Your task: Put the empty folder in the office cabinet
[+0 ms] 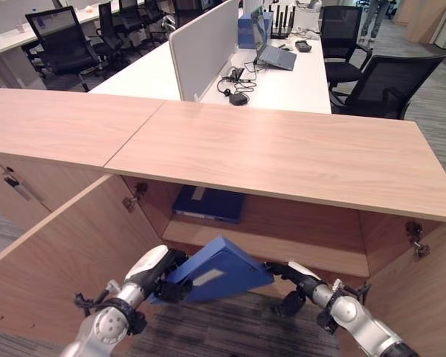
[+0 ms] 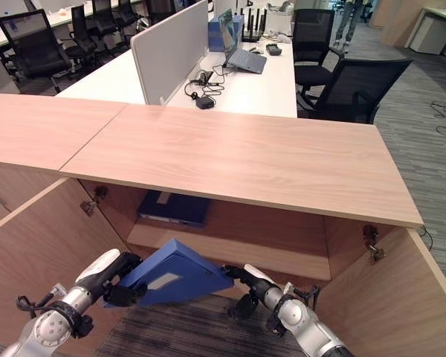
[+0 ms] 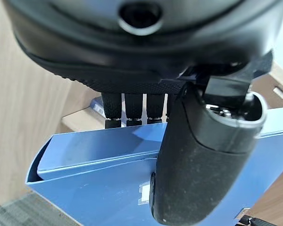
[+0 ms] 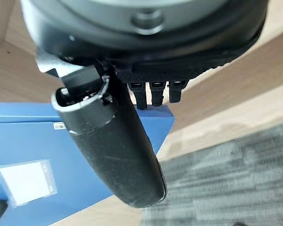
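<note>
We've got the blue folder [image 1: 215, 269] carried in the left hand, in front of the open office cabinet [image 1: 282, 160], just below the front edge of its shelf [image 1: 282, 249] and not yet inside. Left hand [image 1: 167, 274] is gripping the folder's left end: fingers over the top, thumb [image 3: 198, 160] pressed on the face. Right hand [image 1: 286, 274] is open at the right corner, thumb [image 4: 115, 150] clear of the face, fingers [image 4: 153, 92] hooked over the edge.

Risks as we judge them:
- Folder sits tilted and low; pushed forward as is, its top edge would likely hit the shelf lip instead of clearing it.
- Right hand is only resting at a corner, so a twist could let that end slip.
- A second, darker folder [image 1: 208, 202] lies flat at the back left of the shelf; going in too far left, we'd shove or ride up on it.
- Both doors hang open at the sides; the left door [image 1: 59, 253] is close to our left arm.

Count: two folders, one shelf visible, two open doors, two hinges visible [image 1: 136, 196].
</note>
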